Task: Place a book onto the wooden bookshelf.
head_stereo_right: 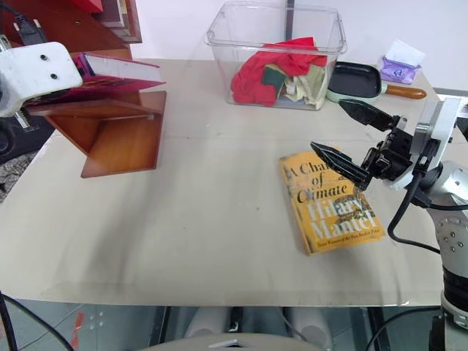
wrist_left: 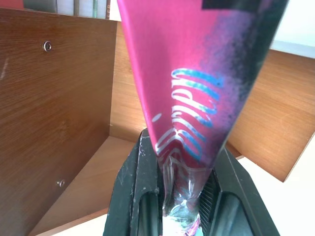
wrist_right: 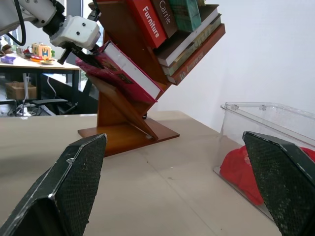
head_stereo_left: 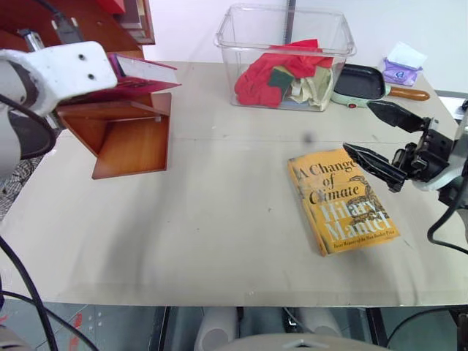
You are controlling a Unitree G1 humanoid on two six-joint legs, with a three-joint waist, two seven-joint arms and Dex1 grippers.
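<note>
While left gripper [wrist_left: 184, 196] pinches book [head_stereo_left: 146, 75], right gripper [head_stereo_left: 380, 139] gapes; bin [head_stereo_left: 285, 33] holds cloths [head_stereo_left: 281, 73].

Yellow book [head_stereo_left: 342, 199] on table [head_stereo_left: 205, 241]; clear bin [head_stereo_left: 285, 55] of cloths [head_stereo_left: 272, 74]; pan [head_stereo_left: 363, 82].

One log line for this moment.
left claw: shut on book | book: over bookshelf ledge | right claw: open, empty
</note>
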